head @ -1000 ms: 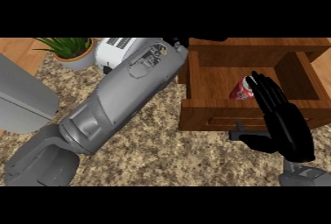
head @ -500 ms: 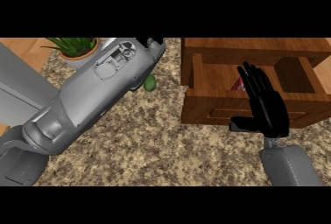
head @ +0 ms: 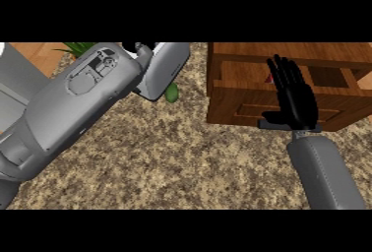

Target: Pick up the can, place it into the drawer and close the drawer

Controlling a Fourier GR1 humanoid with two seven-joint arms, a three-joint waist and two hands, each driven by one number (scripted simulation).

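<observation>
Lying inside the open wooden drawer [head: 247, 106], the can [head: 269, 78] shows only as a small red sliver at the edge of the black fingers, and I think it is the can, but most of it is hidden. The right hand [head: 296, 101] is above the drawer with its palm flat and its fingers straight, pointing toward the back of the drawer; it holds nothing. Its grey forearm comes up from the lower edge of the view to the front panel of the drawer. The drawer is pulled out, and its front panel stands over the speckled stone counter [head: 181, 162]. At the left side, the big grey left forearm crosses the view diagonally from the lower left corner to the top centre. The left hand [head: 139, 47] is mostly cut by the top edge, so I cannot tell how its fingers are. Behind this arm some green leaves of a plant [head: 171, 92] are visible, at the top left of the view.
</observation>
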